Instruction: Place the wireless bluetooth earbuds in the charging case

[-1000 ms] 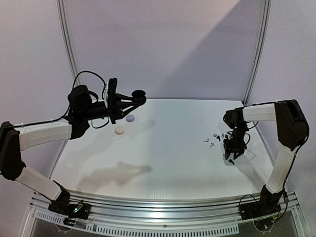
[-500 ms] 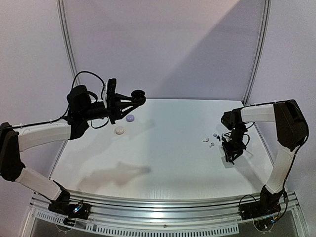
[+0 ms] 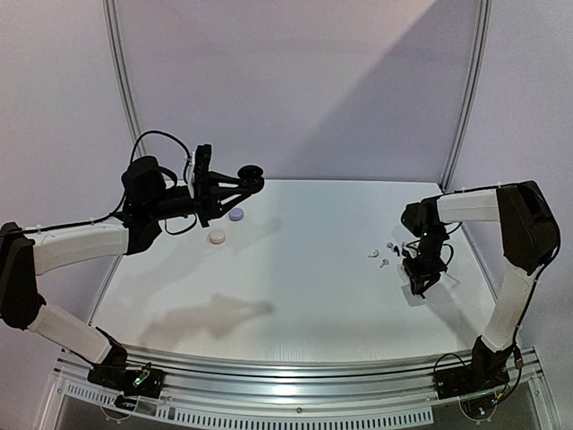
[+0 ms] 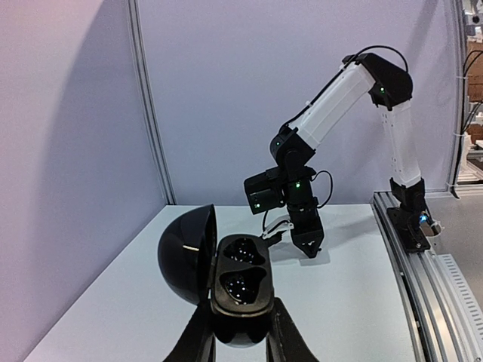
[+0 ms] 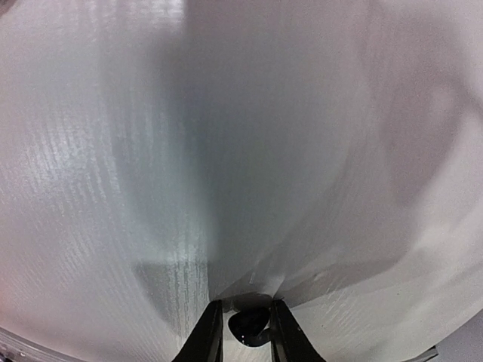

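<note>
L gripper [image 4: 241, 320] clamped tight on the open black charging case [image 4: 240, 283], lower centre of L wrist view, held off the table [image 4: 347, 302]; lid [image 4: 185, 253] swung left. R gripper [image 5: 246, 309] nearly closed, fingers pinching a black earbud [image 5: 249, 326] at bottom centre of R wrist view, down at the table. Top view only: loose earbuds [image 3: 372, 254] centre-right, just left of R gripper; two round cases [image 3: 217, 236] upper left.
</note>
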Available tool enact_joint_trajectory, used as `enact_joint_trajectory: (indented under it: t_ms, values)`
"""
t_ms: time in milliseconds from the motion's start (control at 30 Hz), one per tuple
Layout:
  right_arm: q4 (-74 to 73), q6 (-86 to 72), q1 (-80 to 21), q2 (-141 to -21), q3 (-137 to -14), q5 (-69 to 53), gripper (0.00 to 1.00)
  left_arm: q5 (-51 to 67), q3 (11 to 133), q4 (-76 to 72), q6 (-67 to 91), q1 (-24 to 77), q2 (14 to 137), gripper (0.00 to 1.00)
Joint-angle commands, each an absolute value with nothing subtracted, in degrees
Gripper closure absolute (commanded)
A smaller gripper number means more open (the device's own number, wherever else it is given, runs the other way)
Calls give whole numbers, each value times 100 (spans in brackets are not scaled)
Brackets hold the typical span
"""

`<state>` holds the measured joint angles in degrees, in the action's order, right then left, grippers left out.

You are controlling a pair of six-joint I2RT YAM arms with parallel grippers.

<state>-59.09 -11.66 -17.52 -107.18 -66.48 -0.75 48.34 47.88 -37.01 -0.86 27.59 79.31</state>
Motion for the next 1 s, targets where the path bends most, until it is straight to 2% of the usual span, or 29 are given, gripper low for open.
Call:
enact_joint_trajectory:
  t_ms: [0, 467, 767, 967]
  values:
    - [-5802, -1160, -1793, -10828, -6357, -48, 80, 4832, 4703, -3744, -158, 2764, 7796, 100]
    - [-5739, -1440, -1791, -10507, -6836, -135, 99, 4721, 4687, -3785, -226, 2769, 7796, 100]
    - [-5615, -2271, -1986, -9516, -8593, -179, 100, 3680, 4689, -4471, -932, 2894, 8029, 100]
    - [-4293, -3237, -2993, -8996, -9706, 310, 100, 2937, 4912, -5539, -1480, 3177, 8619, 100]
